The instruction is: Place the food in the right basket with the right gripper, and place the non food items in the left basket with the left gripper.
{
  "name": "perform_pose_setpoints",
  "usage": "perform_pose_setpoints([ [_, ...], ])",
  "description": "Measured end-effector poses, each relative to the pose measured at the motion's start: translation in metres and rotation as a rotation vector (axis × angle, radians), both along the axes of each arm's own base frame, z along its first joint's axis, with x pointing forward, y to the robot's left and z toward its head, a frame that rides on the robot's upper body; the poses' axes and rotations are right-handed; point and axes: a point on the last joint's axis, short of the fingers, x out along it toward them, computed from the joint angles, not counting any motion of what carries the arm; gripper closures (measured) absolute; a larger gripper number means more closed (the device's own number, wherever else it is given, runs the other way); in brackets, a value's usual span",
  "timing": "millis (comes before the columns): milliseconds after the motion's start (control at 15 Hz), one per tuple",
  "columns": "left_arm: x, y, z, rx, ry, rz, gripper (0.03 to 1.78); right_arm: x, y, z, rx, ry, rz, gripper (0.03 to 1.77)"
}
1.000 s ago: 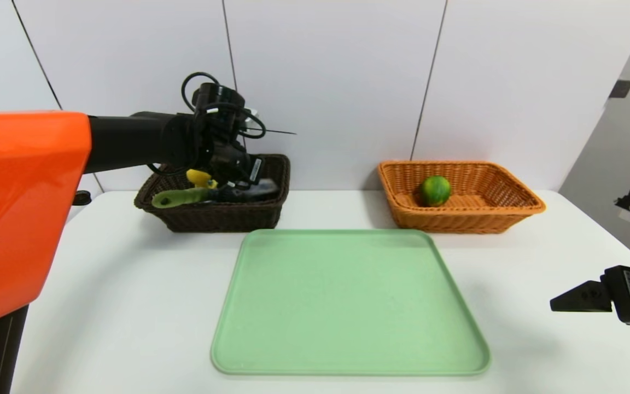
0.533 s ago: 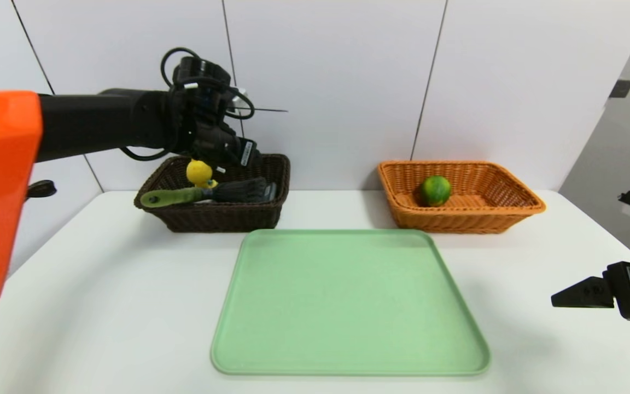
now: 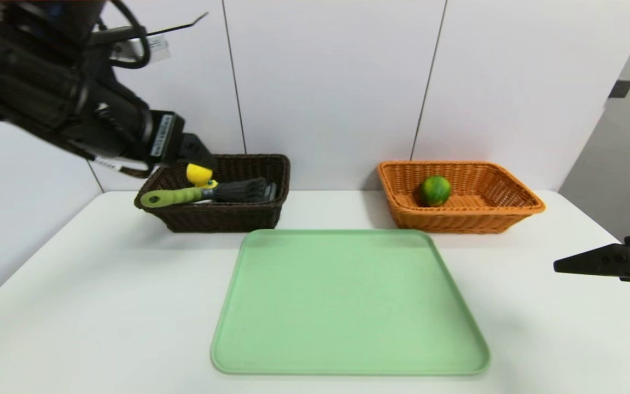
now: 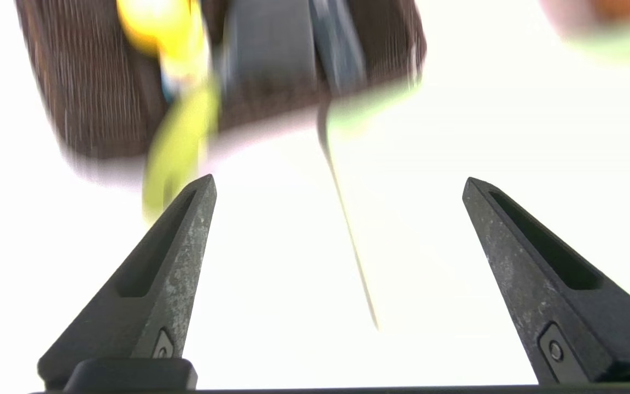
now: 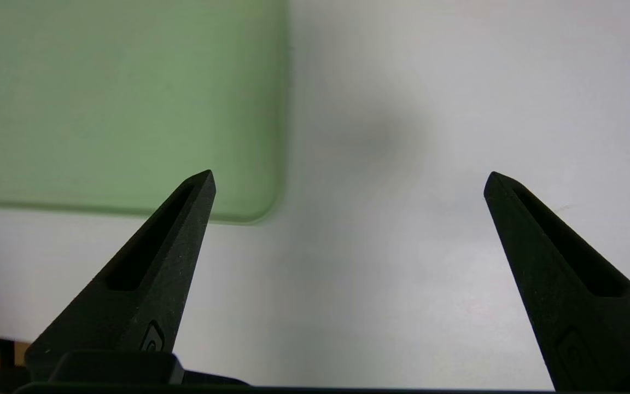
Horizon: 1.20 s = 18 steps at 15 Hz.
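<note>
On the left, my left gripper (image 4: 339,187) hangs above the table (image 3: 101,295), near the left end of the dark brown basket (image 3: 222,219), its fingers spread wide with nothing between them. Inside that basket, the yellow toy figure (image 3: 199,175) sits toward the left, partly hidden behind my gripper in the head view. In front of it lies the brush (image 3: 238,191), its green handle reaching over the basket's rim at the front left corner and its grey bristles pointing right. Just beside the bristles is the flat grey case (image 3: 270,191), only partly visible. In the middle, nearer me than both baskets, the bare green tray (image 3: 348,306) lies flat on the table. Farther right, the lime (image 3: 435,190) rests in the left part of the orange-tan basket (image 3: 471,221). At the far right, my right gripper (image 5: 352,183) hovers over the table beside the tray, its fingers also wide apart and holding nothing
</note>
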Motion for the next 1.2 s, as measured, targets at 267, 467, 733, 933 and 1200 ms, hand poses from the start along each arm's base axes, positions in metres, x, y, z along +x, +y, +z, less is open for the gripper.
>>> perform_pose_setpoints([
  [267,-0.091,0.036,-0.020,0.021,-0.003,-0.023,0.17,-0.015,0.002,0.005,0.030,-0.227,0.214,0.10],
  [467,-0.152,0.074,-0.038,0.031,-0.105,0.058,0.15,-0.024,0.000,-0.005,-0.088,-0.425,0.258,0.10],
  [733,-0.225,0.103,-0.071,0.011,-0.226,0.198,0.14,-0.058,-0.007,-0.022,-0.178,-0.479,0.168,0.10],
  [933,-0.269,0.107,-0.097,-0.033,-0.282,0.202,0.13,-0.093,-0.011,-0.040,-0.208,-0.518,0.114,0.10],
  [1200,-0.304,0.106,-0.131,-0.039,-0.338,0.249,0.12,-0.141,-0.016,-0.068,-0.221,-0.616,0.074,0.10],
])
